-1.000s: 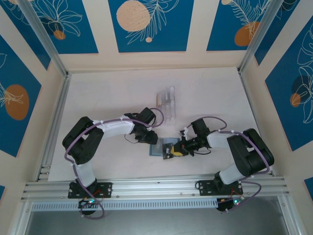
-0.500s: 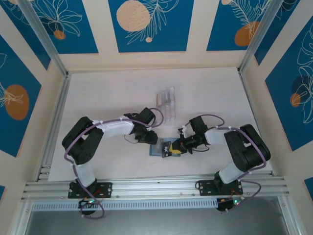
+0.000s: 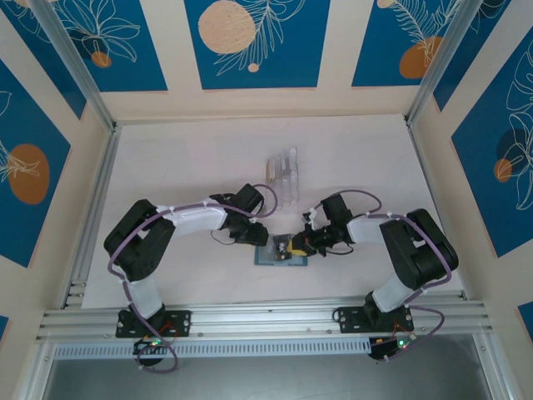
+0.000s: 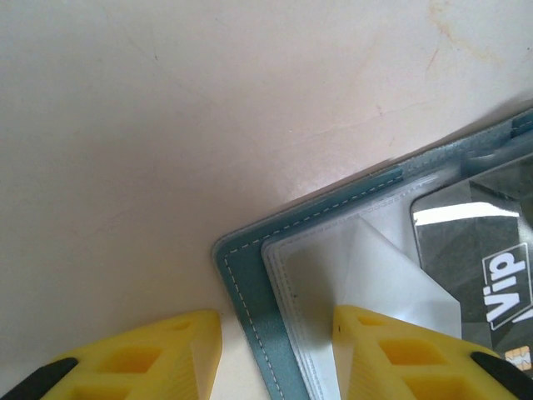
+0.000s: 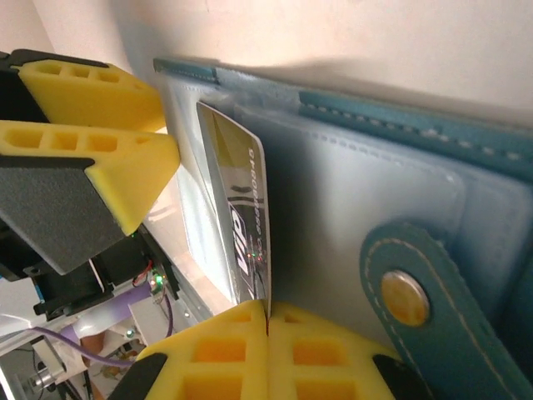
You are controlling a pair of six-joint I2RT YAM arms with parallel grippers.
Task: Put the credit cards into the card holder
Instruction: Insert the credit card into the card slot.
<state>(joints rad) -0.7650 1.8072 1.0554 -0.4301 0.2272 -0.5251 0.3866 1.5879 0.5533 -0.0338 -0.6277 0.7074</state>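
Observation:
The card holder [image 3: 268, 259] lies open on the table, teal with pale see-through pockets [image 4: 310, 268]. My left gripper [image 4: 277, 322] is open and straddles its corner: one yellow finger [image 4: 391, 354] presses on the top pocket, the other [image 4: 158, 354] stands on the table beside the edge. My right gripper [image 5: 268, 313] is shut on a grey credit card [image 5: 246, 218] printed "Vip". The card slants face up, its far end at the pocket mouth by the left fingers [image 5: 108, 154]. That card [image 4: 487, 242] lies over the pockets. In the top view both grippers [image 3: 266, 243] [image 3: 288, 247] meet over the holder.
A clear acrylic slotted rack [image 3: 285, 173] stands farther back on the table. The holder's snap tab [image 5: 406, 293] lies close beside the right fingers. Aluminium rails [image 3: 266, 321] run along the near edge, and frame posts bound the sides.
The right gripper has shifted a little left and away with the card, and its wrist has turned. The left arm has stayed still.

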